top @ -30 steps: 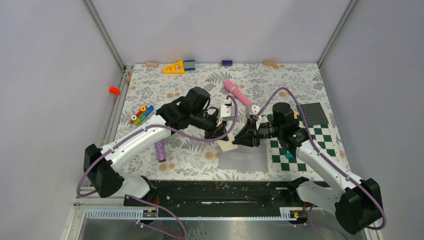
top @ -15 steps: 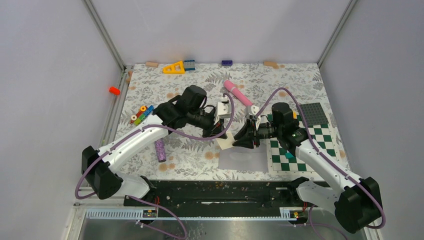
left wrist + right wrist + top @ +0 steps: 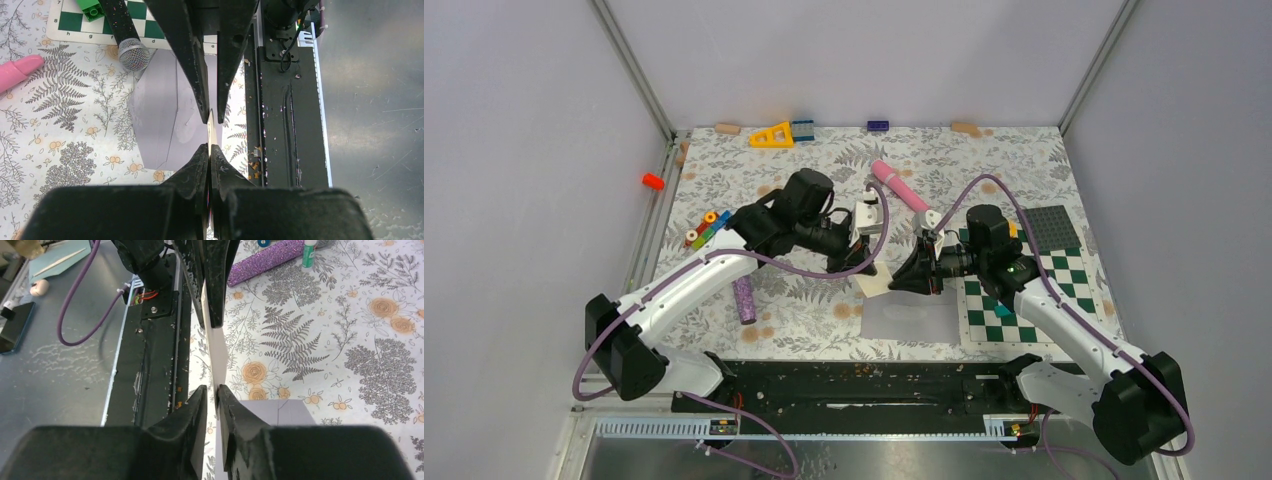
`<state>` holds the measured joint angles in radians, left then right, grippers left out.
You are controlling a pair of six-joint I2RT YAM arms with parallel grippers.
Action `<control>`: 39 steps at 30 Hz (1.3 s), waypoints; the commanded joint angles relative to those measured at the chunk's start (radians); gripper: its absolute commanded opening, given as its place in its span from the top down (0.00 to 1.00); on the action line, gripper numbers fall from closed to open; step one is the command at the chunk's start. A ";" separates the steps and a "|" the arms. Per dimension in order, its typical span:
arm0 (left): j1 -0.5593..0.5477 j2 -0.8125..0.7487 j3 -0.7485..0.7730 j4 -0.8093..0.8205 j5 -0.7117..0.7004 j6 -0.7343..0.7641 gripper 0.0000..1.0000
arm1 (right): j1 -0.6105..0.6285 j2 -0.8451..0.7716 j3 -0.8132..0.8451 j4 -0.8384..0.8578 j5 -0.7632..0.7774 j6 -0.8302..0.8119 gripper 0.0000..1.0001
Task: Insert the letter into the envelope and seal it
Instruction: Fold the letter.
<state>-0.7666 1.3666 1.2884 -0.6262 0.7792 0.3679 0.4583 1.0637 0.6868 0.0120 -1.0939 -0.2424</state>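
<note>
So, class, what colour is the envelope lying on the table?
Pale grey-lavender. The envelope shows best in the left wrist view.

Cream letter (image 3: 874, 284) between the two facing jaws, near pale envelope (image 3: 909, 320).

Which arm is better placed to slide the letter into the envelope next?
Left. The left fingers are shut on the letter over the envelope, while the right fingers stand apart around it, gripping nothing.

left gripper (image 3: 209, 148) and right gripper (image 3: 213, 390) nose to nose, letter (image 3: 218, 357) upright between them, barring each other's way forward, envelope (image 3: 911, 320) flat beneath, microphone (image 3: 131, 51) and pink cylinder (image 3: 900, 186) beyond them, room over floral tablecloth (image 3: 814, 312) on left gripper's near side
</note>
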 commanded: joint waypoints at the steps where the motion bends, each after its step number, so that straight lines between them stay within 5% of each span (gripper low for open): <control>1: 0.013 -0.044 0.044 0.049 0.045 -0.004 1.00 | 0.008 0.008 0.022 -0.004 -0.026 -0.017 0.84; 3: 0.016 -0.046 0.044 0.049 0.047 -0.004 1.00 | 0.009 0.011 0.020 -0.003 -0.024 -0.019 0.59; 4: 0.018 -0.049 0.045 0.049 0.049 -0.004 1.00 | 0.011 0.012 0.020 -0.003 -0.022 -0.017 0.61; 6: 0.019 -0.052 0.045 0.049 0.053 -0.006 1.00 | 0.013 0.015 0.025 -0.006 -0.024 -0.026 0.83; 9: 0.024 -0.052 0.042 0.052 0.061 -0.009 1.00 | 0.014 0.016 0.023 -0.006 -0.024 -0.029 0.86; 11: 0.027 -0.052 0.041 0.054 0.062 -0.010 1.00 | 0.014 0.017 0.024 -0.006 -0.024 -0.028 0.98; 12: 0.027 -0.052 0.041 0.054 0.064 -0.010 1.00 | 0.014 0.015 0.024 -0.006 -0.022 -0.027 0.93; 14: 0.029 -0.053 0.043 0.054 0.066 -0.012 1.00 | 0.014 0.013 0.022 -0.001 -0.017 -0.014 0.65; 15: 0.030 -0.054 0.043 0.054 0.067 -0.012 1.00 | 0.013 0.014 0.021 0.002 -0.018 -0.012 0.64; 17: 0.032 -0.054 0.044 0.054 0.070 -0.013 1.00 | 0.014 0.018 0.022 -0.005 -0.019 -0.020 0.97; 18: 0.034 -0.055 0.045 0.054 0.072 -0.014 1.00 | 0.014 0.018 0.023 -0.006 -0.022 -0.025 1.00; 26: 0.043 -0.060 0.047 0.054 0.081 -0.018 1.00 | 0.014 0.020 0.025 -0.052 -0.023 -0.043 1.00; 30: 0.049 -0.066 0.049 0.054 0.084 -0.020 1.00 | 0.014 0.022 0.028 -0.052 -0.020 -0.041 0.72; 32: 0.050 -0.068 0.047 0.054 0.086 -0.020 1.00 | 0.014 0.021 0.028 -0.052 -0.018 -0.043 0.74; 35: 0.052 -0.070 0.047 0.054 0.088 -0.021 1.00 | 0.015 0.022 0.026 -0.052 -0.018 -0.040 1.00; 39: 0.053 -0.068 0.048 0.054 0.091 -0.021 1.00 | 0.014 0.017 0.027 -0.055 -0.022 -0.043 1.00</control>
<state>-0.7197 1.3300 1.2900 -0.6281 0.8265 0.3508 0.4644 1.0828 0.6876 -0.0338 -1.1015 -0.2764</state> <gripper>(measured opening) 0.010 0.018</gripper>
